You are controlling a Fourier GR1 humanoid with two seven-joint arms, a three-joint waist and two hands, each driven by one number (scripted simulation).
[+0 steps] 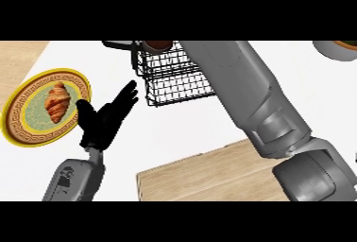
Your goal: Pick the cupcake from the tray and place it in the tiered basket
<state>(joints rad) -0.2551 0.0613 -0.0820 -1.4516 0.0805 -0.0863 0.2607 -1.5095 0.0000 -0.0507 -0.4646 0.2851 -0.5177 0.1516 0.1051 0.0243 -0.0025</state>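
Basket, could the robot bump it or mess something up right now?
Maybe. The right forearm reaches across the tiered basket, hiding its right side, so pulling back might nudge the wire. The cupcake barely shows at the basket's top, so I cannot tell if it sits steady. The left robot hand rests open beside the croissant plate and could brush it.

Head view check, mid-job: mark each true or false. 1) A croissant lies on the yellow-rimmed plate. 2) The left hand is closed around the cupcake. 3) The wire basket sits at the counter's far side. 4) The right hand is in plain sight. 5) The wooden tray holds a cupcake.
1) True: the croissant lies on the plate.
2) False: the left hand is open and holds nothing.
3) True: the wire basket sits there.
4) False: only the right forearm shows, reaching over the basket.
5) False: the visible wooden tray is bare.
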